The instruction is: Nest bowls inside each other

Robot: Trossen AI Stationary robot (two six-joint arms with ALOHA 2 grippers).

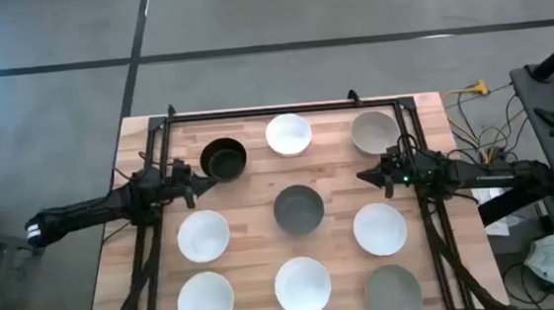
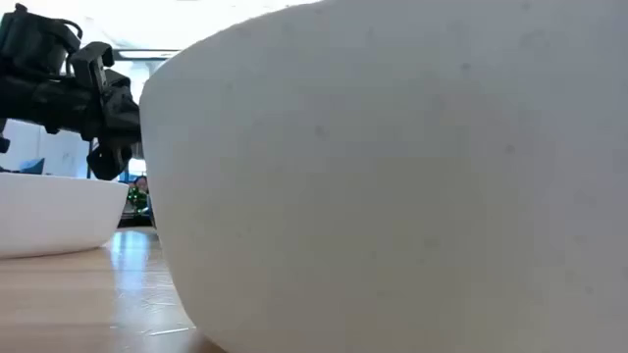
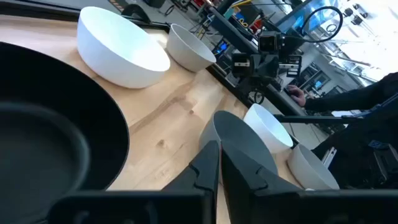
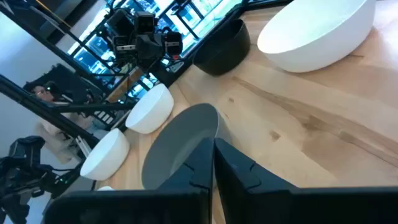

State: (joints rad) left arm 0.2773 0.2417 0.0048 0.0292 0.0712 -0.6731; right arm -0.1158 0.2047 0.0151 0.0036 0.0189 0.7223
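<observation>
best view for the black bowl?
High view: the round, smooth black bowl shows whole, at the far left of the wooden table, by the left gripper. Left wrist view crops it; right wrist view shows it far off; low view misses it.

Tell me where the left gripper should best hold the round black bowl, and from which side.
Probably the rim of the smooth round black bowl: it sits upright and open, with no handle. The left gripper could come from its own side, one finger inside the wall and one outside.

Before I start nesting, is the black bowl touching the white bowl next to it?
Apart. The high view shows bare wood between the black bowl and the white bowl.
</observation>
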